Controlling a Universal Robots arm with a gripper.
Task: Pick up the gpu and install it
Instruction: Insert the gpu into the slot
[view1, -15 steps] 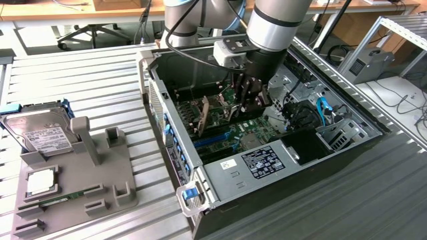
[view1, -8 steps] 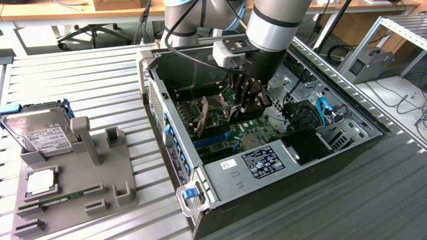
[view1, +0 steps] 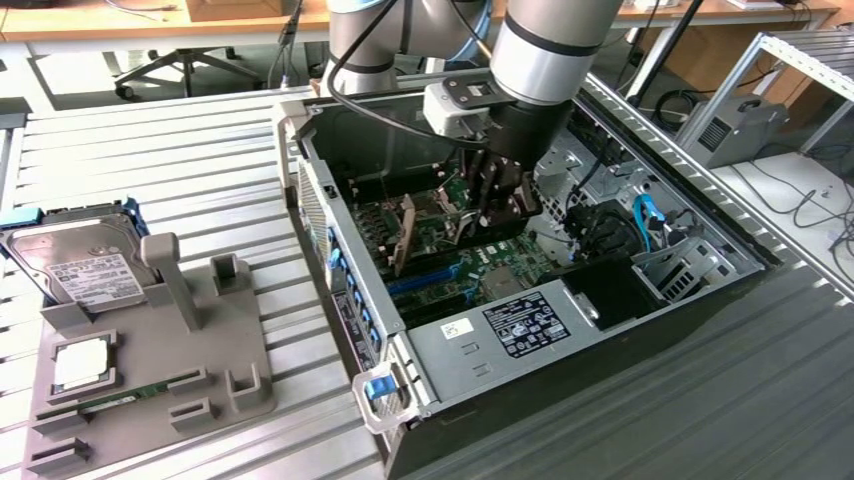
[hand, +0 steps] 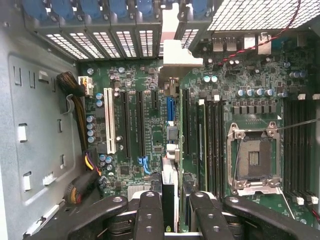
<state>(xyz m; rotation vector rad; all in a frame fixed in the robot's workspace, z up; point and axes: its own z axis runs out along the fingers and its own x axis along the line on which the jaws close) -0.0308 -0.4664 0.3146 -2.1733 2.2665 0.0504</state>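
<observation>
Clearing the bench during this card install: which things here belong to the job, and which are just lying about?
In the job: gpu; tool gripping it; motherboard; open computer case.
Lying about: hard drive; RAM stick; grey holder.
</observation>
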